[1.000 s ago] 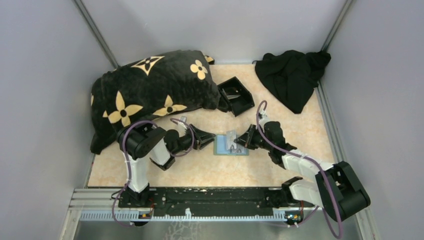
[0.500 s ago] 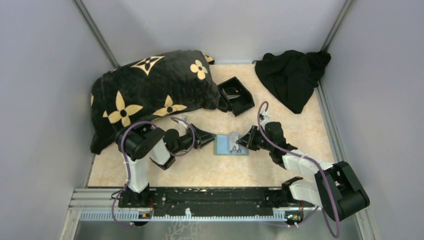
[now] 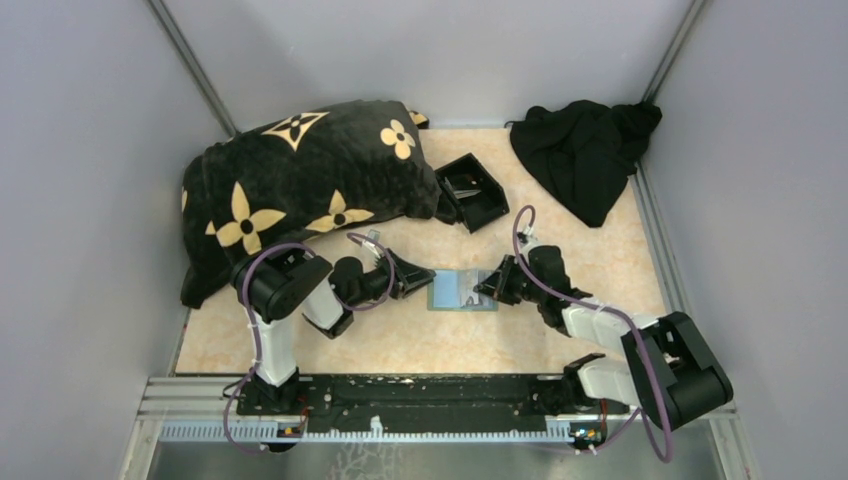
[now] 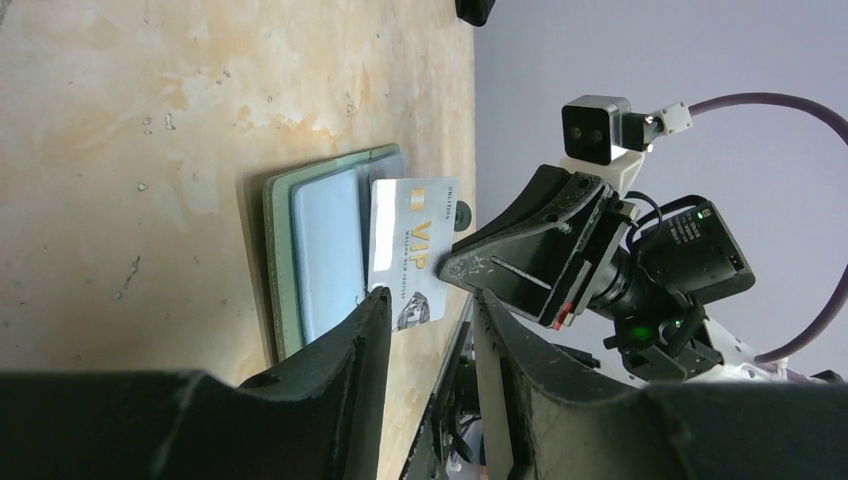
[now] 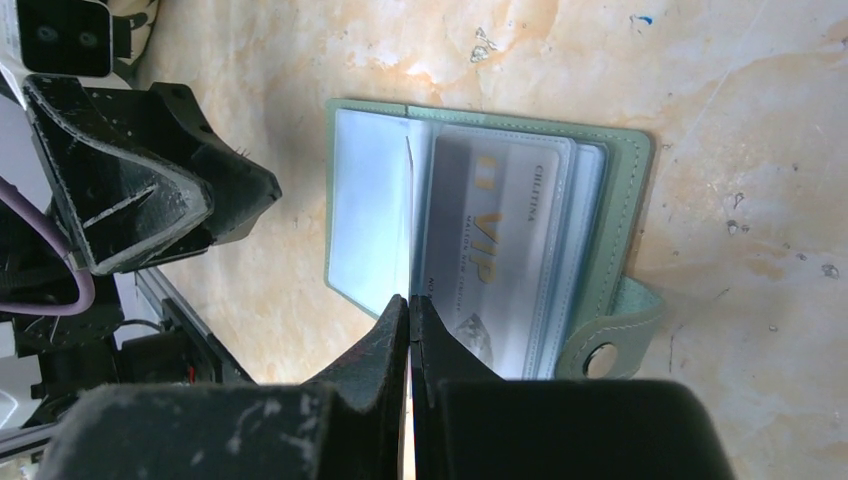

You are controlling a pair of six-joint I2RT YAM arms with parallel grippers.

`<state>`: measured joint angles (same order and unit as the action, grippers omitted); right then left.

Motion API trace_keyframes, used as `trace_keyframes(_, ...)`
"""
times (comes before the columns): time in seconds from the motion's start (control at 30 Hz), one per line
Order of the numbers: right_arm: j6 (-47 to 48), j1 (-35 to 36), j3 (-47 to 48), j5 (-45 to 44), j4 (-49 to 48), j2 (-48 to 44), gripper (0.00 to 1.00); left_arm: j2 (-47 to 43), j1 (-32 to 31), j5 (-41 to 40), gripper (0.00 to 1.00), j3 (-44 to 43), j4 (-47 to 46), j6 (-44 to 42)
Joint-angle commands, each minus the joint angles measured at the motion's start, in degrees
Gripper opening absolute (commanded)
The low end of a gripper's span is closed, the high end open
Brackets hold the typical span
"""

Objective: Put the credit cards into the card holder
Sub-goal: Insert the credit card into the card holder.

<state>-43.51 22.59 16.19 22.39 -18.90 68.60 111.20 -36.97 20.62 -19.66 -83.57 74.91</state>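
Left wrist view: the card holder (image 4: 282, 270) lies flat and open on the table (image 4: 120, 150), its inside facing up. Its long axis runs from the left gripper (image 4: 432, 297) across to the right gripper (image 4: 452, 268). A silver card (image 4: 410, 250) marked VIP stands over the holder with its face toward this camera. The closed tips of the right gripper pinch its far edge. The left gripper is moderately wide and holds nothing. One fingertip is just beside the card's lower corner, but I cannot tell if they touch.

Right wrist view: the same card is seen edge-on, as a thin line. It rises from the tightly closed fingers, and its long edge follows the line between the two halves of the holder. A second card (image 5: 500, 240), also marked VIP, lies flat under the clear pockets of the right half, with its long axis parallel to that line. So I count two cards and one holder. The strap with the snap sticks out at the near right corner.

Top view: the holder is in the middle of the table, between the two grippers. There is one pillow (image 3: 300, 180) at the back left, one black box (image 3: 490, 210) beside it and one black cloth (image 3: 585, 150) at the back right. A second ago the held card stood tall and pale above the holder. Now it is lower and hard to see from here, and the left gripper is a little narrower.
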Motion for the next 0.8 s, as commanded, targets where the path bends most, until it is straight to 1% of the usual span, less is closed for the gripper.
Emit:
trace_keyframes(0.0,0.2,-0.78,-0.36,1.02,-3.86,1.02,0.0,-1.65,-0.29,0.25,0.42,-0.36,0.67,-1.85)
trace_keyframes(0.23,-0.34,-1.1,-0.37,1.68,-4.99,2.44,0.0,-3.57,-0.38,-0.89,0.39,-0.32,6.66,-4.17)
trace_keyframes(0.37,-0.59,-1.1,-0.39,1.99,-5.26,3.26,0.0,-6.48,-0.51,-2.7,0.36,-0.18,12.93,-6.14)
trace_keyframes(0.47,-0.7,-1.22,-0.37,2.22,-5.38,3.79,0.0,-9.01,-0.55,-4.15,0.34,-0.82,19.55,-8.29)
trace_keyframes(0.57,-0.86,-1.23,-0.28,2.53,-5.53,4.42,0.0,-11.2,-0.88,-5.7,0.34,-1.51,24.87,-10.21)
trace_keyframes(0.77,-1.39,-1.23,-0.53,3.3,-6.37,5.66,0.0,-11.62,-1.58,-6.04,0.34,-4.07,31.86,-12.59)
